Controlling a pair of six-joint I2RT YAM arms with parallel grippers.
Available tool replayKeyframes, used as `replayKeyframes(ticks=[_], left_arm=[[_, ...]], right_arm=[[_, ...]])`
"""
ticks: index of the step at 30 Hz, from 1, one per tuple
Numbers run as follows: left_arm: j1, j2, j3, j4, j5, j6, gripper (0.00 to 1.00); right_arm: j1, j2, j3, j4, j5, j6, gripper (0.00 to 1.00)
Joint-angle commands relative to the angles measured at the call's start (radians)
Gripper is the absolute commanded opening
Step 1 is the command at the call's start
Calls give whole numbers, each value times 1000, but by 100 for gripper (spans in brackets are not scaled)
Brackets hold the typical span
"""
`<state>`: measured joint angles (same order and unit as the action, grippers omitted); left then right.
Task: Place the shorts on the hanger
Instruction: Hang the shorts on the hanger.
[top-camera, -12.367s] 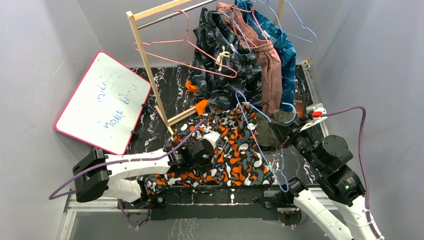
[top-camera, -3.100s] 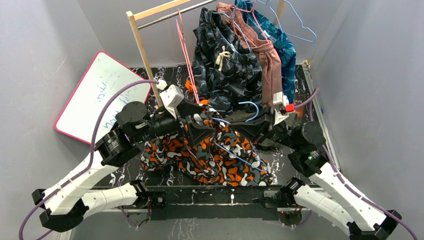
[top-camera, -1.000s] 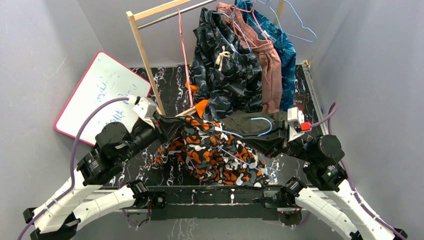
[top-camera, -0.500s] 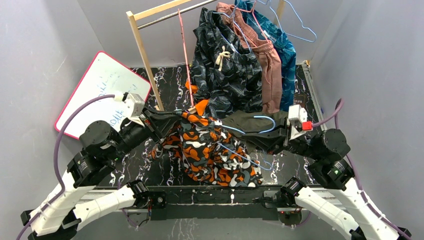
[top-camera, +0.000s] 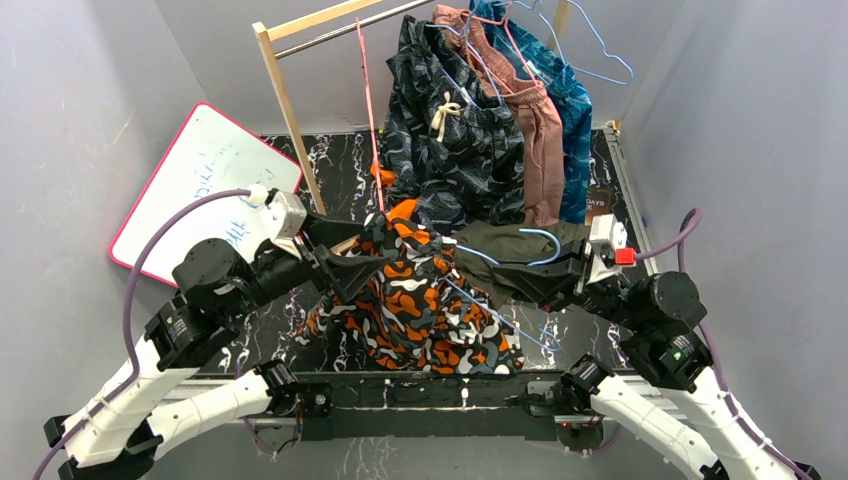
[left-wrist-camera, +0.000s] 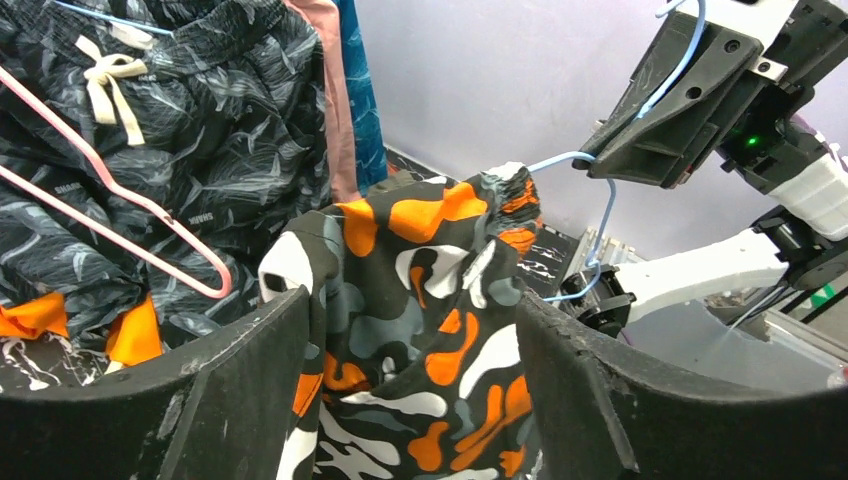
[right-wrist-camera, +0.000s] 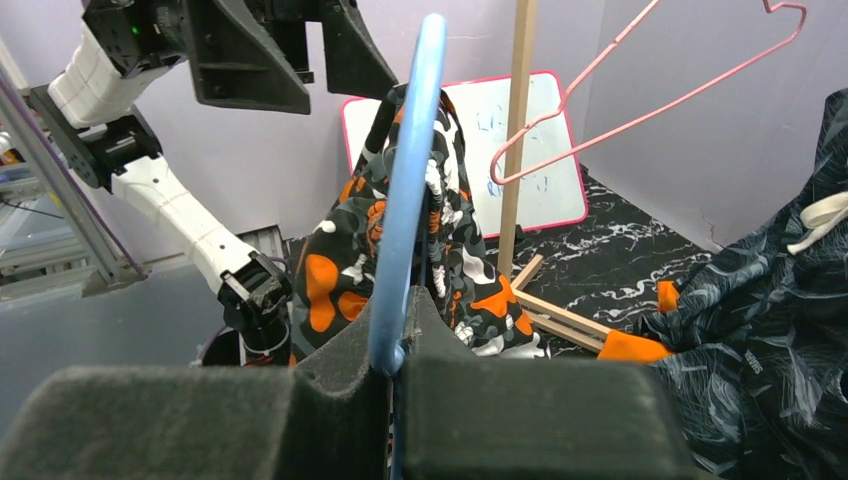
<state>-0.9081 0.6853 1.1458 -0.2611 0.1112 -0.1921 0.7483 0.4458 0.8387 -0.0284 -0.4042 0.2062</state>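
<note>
Right gripper (right-wrist-camera: 395, 362) tight on hanger (right-wrist-camera: 405, 200), its far end seemingly under shorts (left-wrist-camera: 430, 330); left gripper (left-wrist-camera: 410, 310) wide open, empty.

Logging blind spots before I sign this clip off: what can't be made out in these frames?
- All views: how far the hanger runs inside the shorts; fabric covers its wire.
- Right wrist view: the hanger below the right gripper, hidden by its own pads.
- Top view: the whiteboard writing, too small and smeared to read.
- Top view: most of the olive-green shorts, under the right arm.
</note>
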Motion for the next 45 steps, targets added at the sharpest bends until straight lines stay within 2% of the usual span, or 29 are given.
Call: replayKeyframes(ticks=[1,11,16,25,30,32,34,37,38,45], left_arm=[[-5,3,11,35,37,0,76],[-5,-58,-4,-50,-155,63,79],[-5,-55,-32,-76,-199,83,79],[-6,-10,-48,-109,-217,135,66],[-5,-11,-67,-113,-220,159,53],[-5,-13,-81,-113,-226,168,45],[-6,-16,-95,-110,-232,173,32],[-5,-20,-99,-102,-237,177,6],[-6,-22,-96,-98,-243,178,0],[-5,-77,-69,-9,-235,162,0]], right_arm=[[-1,-1,25,78,55,14,0],[-2,-29,25,95,58,35,0],[-2,-21,38,103,35,45,0],[-1,-20,50,111,13,60,0],[-3,-22,55,108,10,61,0],[-2,-22,59,106,13,57,0],[-3,-24,59,104,16,55,0],[-2,-20,64,94,16,48,0],[-2,-19,67,86,17,42,0],[-2,10,105,-80,60,-80,0]])
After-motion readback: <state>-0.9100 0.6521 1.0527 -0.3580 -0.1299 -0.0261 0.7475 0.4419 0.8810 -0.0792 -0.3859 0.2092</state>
